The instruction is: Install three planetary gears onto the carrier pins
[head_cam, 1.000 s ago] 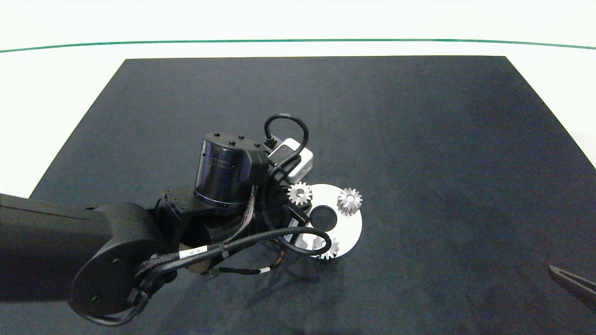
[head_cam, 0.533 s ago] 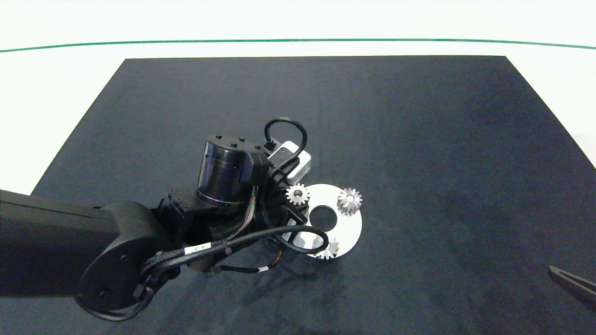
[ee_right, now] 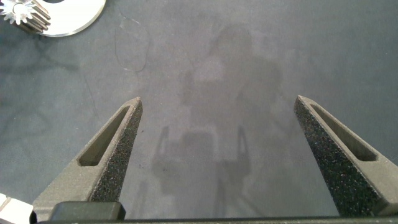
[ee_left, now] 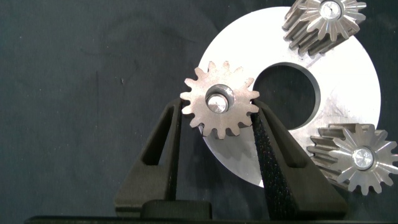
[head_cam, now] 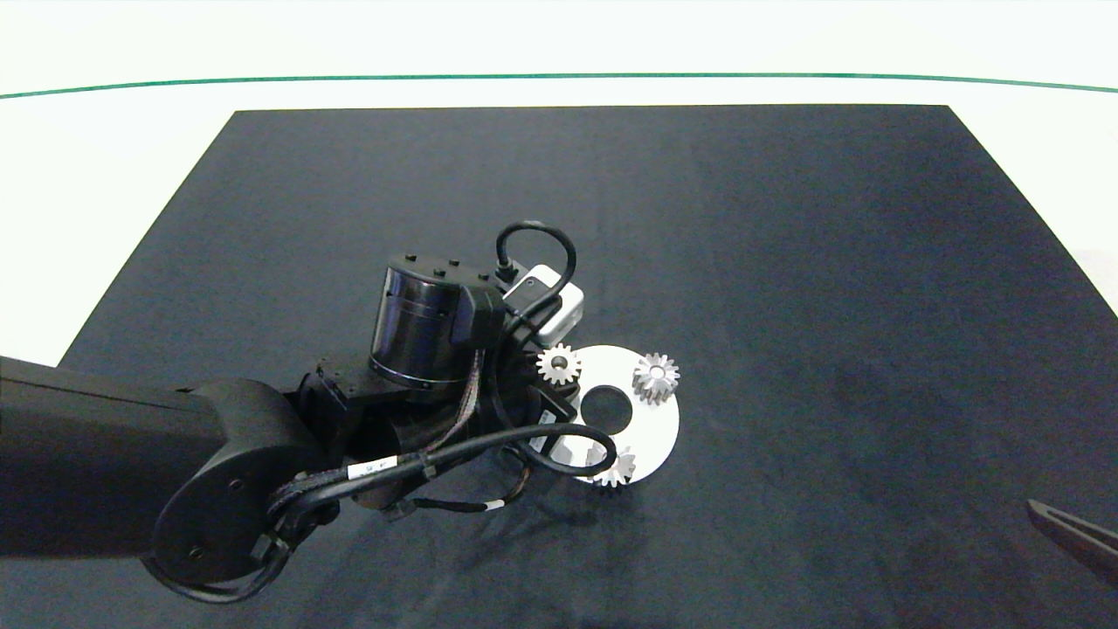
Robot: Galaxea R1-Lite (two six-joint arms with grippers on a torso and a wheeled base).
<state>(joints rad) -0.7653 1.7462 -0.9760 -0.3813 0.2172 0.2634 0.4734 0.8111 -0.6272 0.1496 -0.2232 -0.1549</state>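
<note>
The white carrier disc (head_cam: 664, 428) lies mid-mat, and silver planetary gears sit on two of its three carrier pins, with a third gear held over the last pin. My left gripper (ee_left: 217, 109) is shut on the gear nearest the arm (ee_left: 219, 107), one finger (ee_left: 171, 134) pressing each side of its teeth. A pale pin end (ee_left: 217, 104) shows in that gear's bore. The other two gears (ee_left: 324, 18) (ee_left: 354, 158) also show pin ends in their bores. From above, the three gears (head_cam: 559, 363) (head_cam: 655, 377) (head_cam: 616, 469) ring the disc's centre hole. My right gripper (ee_right: 217, 106) hangs open over bare mat at the front right.
A black mat (head_cam: 786, 218) covers the white table, with a green line (head_cam: 559, 76) along the far side. The left arm's wrist and cables (head_cam: 428, 323) cover the disc's left side. The right fingertip (head_cam: 1074, 533) pokes in at the head view's lower right edge.
The left wrist and the gear it grips shifted slightly left a second ago, and have held still since. The right gripper has not moved.
</note>
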